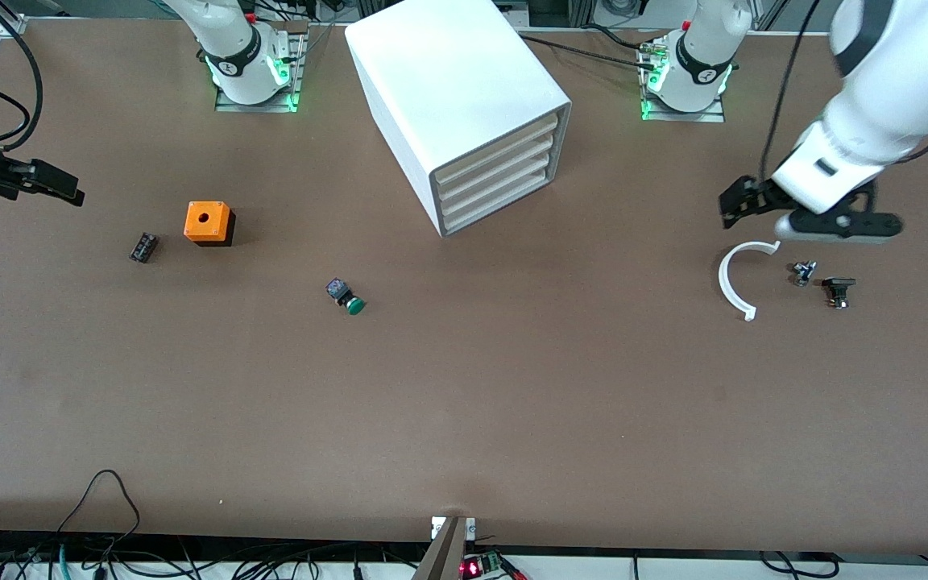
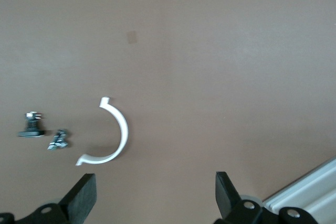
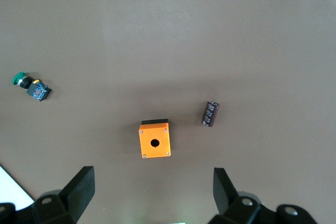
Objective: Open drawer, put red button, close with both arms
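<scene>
Cabinet (image 1: 464, 105) drawers are all seen pushed in: 4 cream-fronted trays are stacked in the white box, which is set on the brown counter (image 1: 464, 403) between the 2 arm bases, its front angled toward the left arm's end. The drawer (image 1: 496, 165) of the task cannot be told from the other 3. No red-capped button is seen in any view.

Nearer to the front camera than the cabinet, a green-capped button (image 1: 346, 296) is laid on its side. Toward the right arm's end, an orange cube (image 1: 208, 222) with a hole in its top is placed, with a small dark block (image 1: 143, 246) just beside it, closer to the counter's end.

The right gripper (image 1: 61, 187) is held in the air over the counter's edge at the right arm's end; in the right wrist view its fingers (image 3: 79, 190) are spread wide with nothing between them, above the cube and the dark block.

The left gripper (image 1: 734, 205) is held over the counter at the left arm's end, above a white curved clip (image 1: 734, 278). Its fingers (image 2: 84, 195) are shown wide apart and empty in the left wrist view. Beside the clip, 2 small parts are laid: a silvery piece (image 1: 804, 271) and a black-topped piece (image 1: 838, 290).
</scene>
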`<state>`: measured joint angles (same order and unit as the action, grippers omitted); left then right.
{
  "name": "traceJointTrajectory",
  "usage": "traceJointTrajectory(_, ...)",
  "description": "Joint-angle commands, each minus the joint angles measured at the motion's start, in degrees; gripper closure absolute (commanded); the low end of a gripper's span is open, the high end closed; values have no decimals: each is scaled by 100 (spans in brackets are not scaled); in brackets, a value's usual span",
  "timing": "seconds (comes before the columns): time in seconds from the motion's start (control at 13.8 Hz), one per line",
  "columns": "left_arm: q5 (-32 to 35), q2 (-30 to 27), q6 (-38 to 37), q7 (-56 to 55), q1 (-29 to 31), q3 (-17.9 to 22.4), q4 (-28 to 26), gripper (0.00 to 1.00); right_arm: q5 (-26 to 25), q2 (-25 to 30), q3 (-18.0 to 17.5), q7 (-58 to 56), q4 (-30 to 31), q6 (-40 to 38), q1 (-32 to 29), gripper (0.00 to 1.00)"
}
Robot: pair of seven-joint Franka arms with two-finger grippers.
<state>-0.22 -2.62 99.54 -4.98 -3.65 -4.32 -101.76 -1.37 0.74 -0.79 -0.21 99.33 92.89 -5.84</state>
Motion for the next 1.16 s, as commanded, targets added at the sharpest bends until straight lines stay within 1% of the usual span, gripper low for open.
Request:
traceJointTrajectory(0.0, 119, 130, -575, 480, -65, 309, 656, 0, 110, 268, 18, -58, 349, 220, -5, 0)
traceJointTrajectory(0.15, 119, 148, -733, 472, -66, 327, 868, 0, 128, 435, 18, -23, 639, 483, -5, 0)
traceJointTrajectory(0.29, 110, 183, -751, 481, -66, 318, 877, 0, 119, 523, 27, -31, 790, 660, -5, 0)
traceJointTrajectory(0.58, 110, 236, -769, 481, -66, 318, 1044, 0, 119, 532, 18, -23, 790, 625, -5, 0)
traceJointTrajectory(1.09, 101, 236, -813, 481, -66, 309, 1044, 0, 110, 690, 18, -32, 922, 590, -5, 0)
